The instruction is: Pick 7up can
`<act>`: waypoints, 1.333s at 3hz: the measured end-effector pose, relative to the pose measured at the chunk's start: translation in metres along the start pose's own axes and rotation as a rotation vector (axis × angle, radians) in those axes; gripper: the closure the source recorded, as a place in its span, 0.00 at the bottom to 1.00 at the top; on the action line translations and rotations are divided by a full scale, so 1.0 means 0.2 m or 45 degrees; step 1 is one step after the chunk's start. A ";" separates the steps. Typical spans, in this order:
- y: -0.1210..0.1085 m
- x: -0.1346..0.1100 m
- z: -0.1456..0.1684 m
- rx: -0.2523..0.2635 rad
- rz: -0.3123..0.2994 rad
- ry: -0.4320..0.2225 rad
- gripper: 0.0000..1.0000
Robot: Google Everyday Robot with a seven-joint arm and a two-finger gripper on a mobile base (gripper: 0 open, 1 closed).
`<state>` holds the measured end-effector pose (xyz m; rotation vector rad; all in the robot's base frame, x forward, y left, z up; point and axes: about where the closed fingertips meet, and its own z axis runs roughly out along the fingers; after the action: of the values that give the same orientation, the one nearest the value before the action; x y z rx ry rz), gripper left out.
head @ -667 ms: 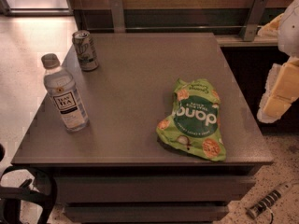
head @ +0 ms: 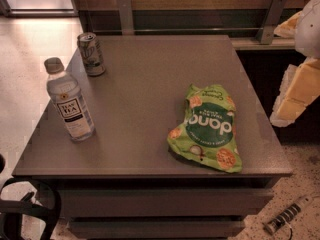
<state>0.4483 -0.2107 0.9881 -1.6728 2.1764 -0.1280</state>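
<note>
can [head: 91, 54] upright on far left corner of table [head: 150, 94] | gripper [head: 296, 91] past right edge, well apart | open

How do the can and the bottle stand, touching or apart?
Apart. The camera view shows a strip of bare table between the can and the bottle. The gripper is at the right edge, beyond the table, touching neither.
</note>
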 end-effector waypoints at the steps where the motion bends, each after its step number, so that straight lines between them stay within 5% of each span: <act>1: -0.08 -0.06 0.03 0.056 0.023 -0.081 0.00; 2: -0.11 -0.16 0.11 0.087 0.138 -0.244 0.00; 4: -0.21 -0.55 0.33 0.083 0.360 -0.747 0.00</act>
<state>0.5347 -0.1071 0.9673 -1.1566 1.8937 0.3258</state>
